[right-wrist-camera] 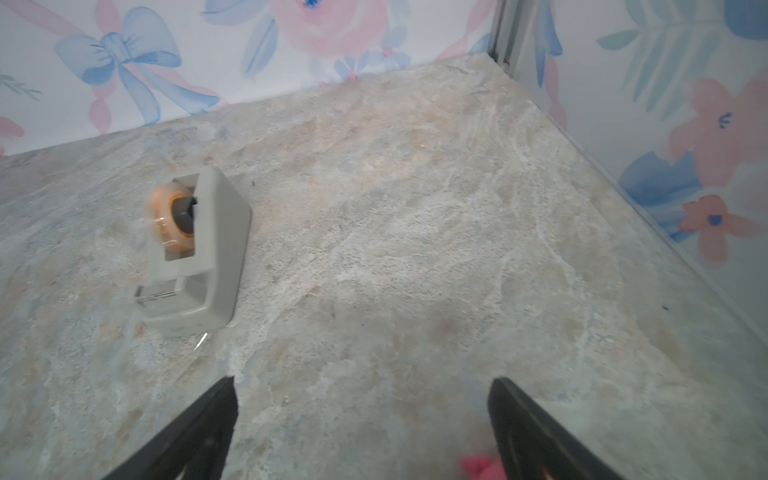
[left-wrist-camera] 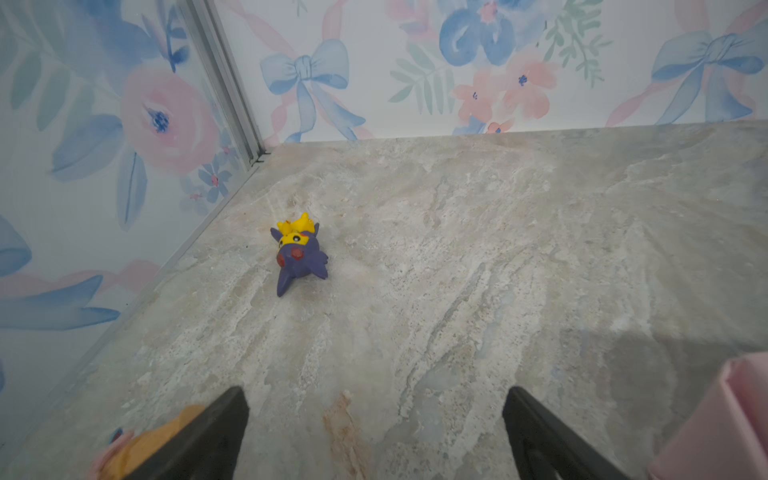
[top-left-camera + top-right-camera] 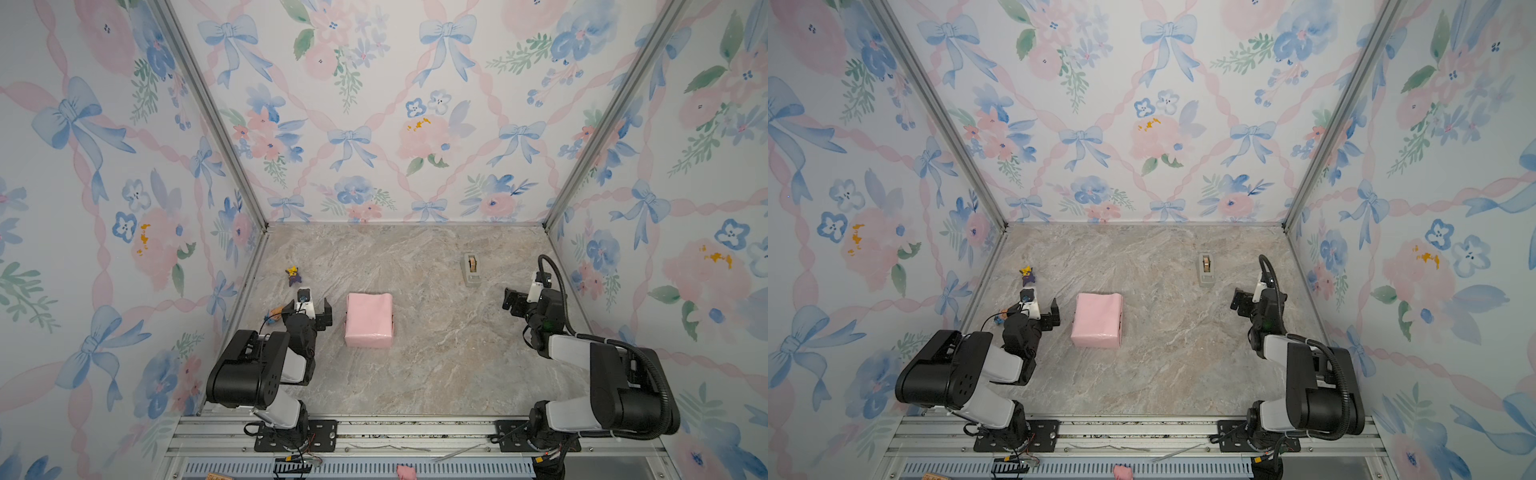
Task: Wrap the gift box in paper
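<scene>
Your left gripper (image 2: 374,399) and right gripper (image 1: 363,384) gape wide, empty. Just beside the left fingers (image 2: 536,432), the paper (image 3: 368,319) hides the gift box. It looks light, slick, tearable; clasp its stiff sides.

Colours and patterns of the scene.
The paper (image 3: 369,319) shows a pale pink face. The tabletop (image 3: 436,374) is veined marble in grey and beige with rusty streaks. The walls (image 3: 374,124) carry watercolour wallpaper: blue bows, a lattice of pink ribbons, pink and blue flowers, green leaves. The tape dispenser (image 1: 216,249) is grey with an orange-cored roll. The toy figure (image 2: 299,259) is purple and yellow with reddish spots. The left arm (image 3: 249,374) and the right arm (image 3: 615,390) are black with pale grey covers. A blurred orange object (image 2: 145,449), possibly another toy, has a pink edge.
</scene>
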